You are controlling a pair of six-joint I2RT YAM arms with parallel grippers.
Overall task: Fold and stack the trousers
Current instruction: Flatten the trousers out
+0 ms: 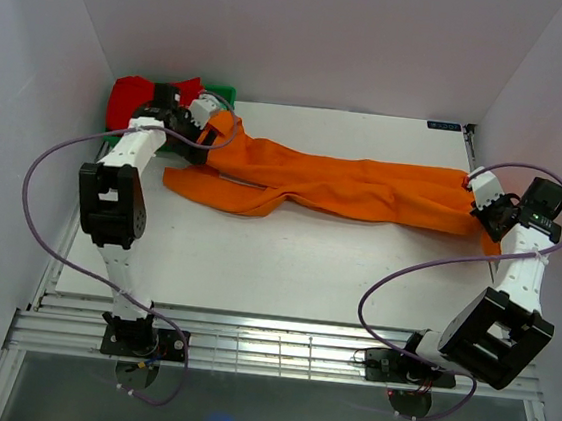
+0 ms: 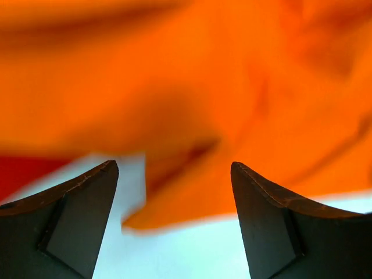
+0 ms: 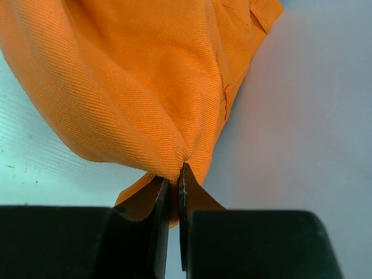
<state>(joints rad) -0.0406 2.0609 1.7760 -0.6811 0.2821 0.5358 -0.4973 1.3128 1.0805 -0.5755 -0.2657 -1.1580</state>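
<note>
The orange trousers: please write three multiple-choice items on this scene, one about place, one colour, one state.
1. Where do the trousers lie?
A. Stretched out across the far half of the table.
B. Folded in a stack at the near edge.
C. Rolled into a ball.

2. What colour is the garment in the far left corner?
A. Blue.
B. Red.
C. Yellow.

3. How is the right pincer?
A. Open over bare table.
B. Shut on nothing.
C. Shut on the trousers.

1 A: the top view shows them lying long and unfolded.
2 B: plainly red.
3 C: the right wrist view shows orange cloth pinched between its closed fingers.
</note>
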